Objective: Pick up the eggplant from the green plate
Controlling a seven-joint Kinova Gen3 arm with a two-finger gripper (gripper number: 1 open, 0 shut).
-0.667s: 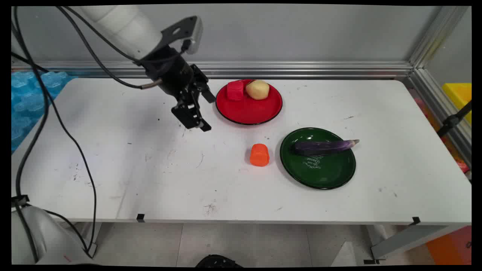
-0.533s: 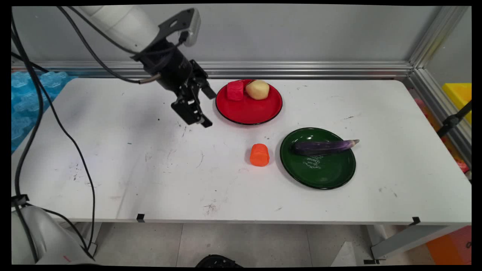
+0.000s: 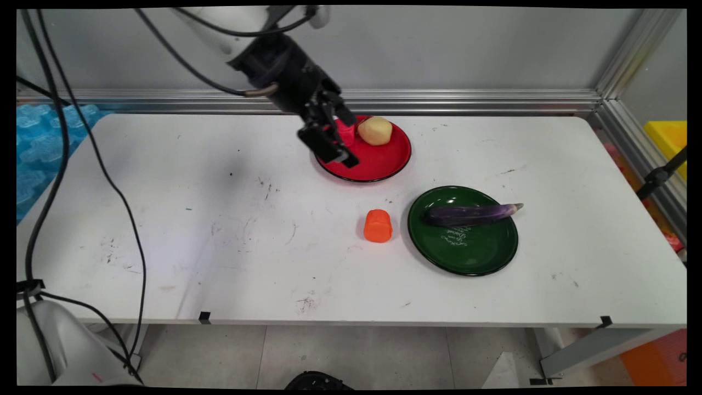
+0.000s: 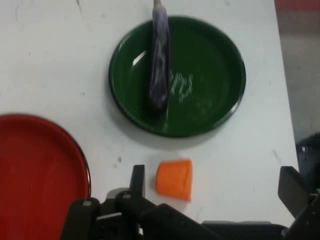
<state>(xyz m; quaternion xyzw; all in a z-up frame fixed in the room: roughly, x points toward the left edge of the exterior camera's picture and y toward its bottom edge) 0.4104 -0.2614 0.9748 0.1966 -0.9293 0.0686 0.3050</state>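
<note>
My gripper (image 3: 345, 144) stands open and holds nothing, raised over the left rim of the red plate (image 3: 386, 164). It partly hides the red cube (image 3: 347, 133) on that plate; a potato (image 3: 375, 131) lies beside the cube. An orange carrot piece (image 3: 378, 225) rests on the table between the plates. In the hand view the carrot piece (image 4: 174, 179) shows between my fingers (image 4: 137, 181), below the green plate (image 4: 220, 117) that carries a purple eggplant (image 4: 159, 65); the red plate (image 4: 35, 170) is at the left.
The green plate (image 3: 471, 255) with the eggplant (image 3: 471, 213) sits right of centre. Black cables (image 3: 118, 197) hang over the table's left side. An aluminium rail (image 3: 466, 101) runs along the back, blue wrap (image 3: 38, 142) lies beyond the left edge.
The gripper has swung right and up, from beside the red plate's left to over its left rim, now covering part of the red cube. Its fingers stay open. Objects have not moved.
</note>
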